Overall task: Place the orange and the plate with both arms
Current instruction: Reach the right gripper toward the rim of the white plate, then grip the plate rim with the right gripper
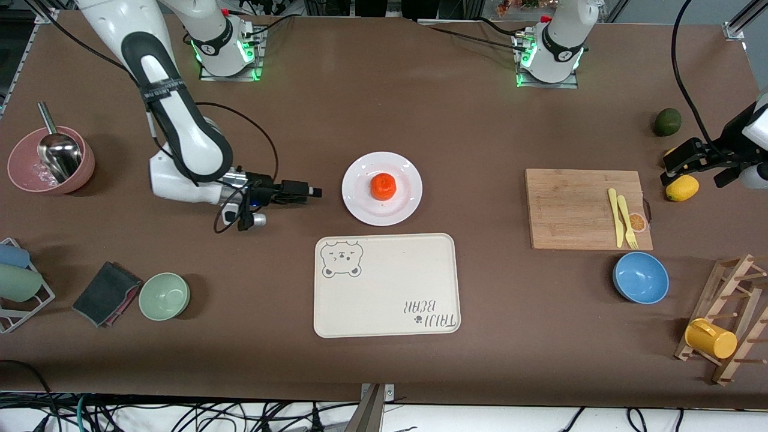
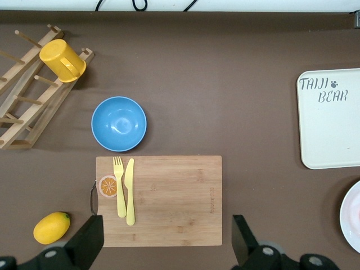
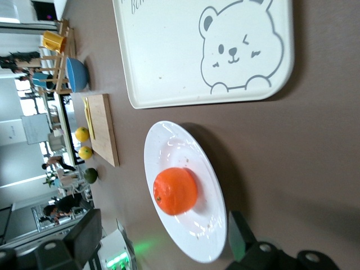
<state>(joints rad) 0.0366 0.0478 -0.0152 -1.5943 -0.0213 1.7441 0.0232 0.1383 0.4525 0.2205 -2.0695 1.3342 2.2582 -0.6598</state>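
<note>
One orange (image 1: 383, 185), light, firm, rollable, on glossy breakable plate (image 1: 357, 203): grip rim. Right gripper (image 1: 314, 192) beside plate, left gripper (image 1: 696, 172) over lemon (image 1: 682, 188); jaws wide.

plate (image 2: 353, 216) cropped in left wrist view

Bear-print tray (image 1: 387, 285) mid-table — blue bowl (image 1: 641, 277) beside cutting board (image 1: 585, 208), apparently untouching.

orange-red orange (image 1: 383, 185), white plate (image 1: 360, 204) — cream bear-print tray (image 1: 390, 300)
</note>
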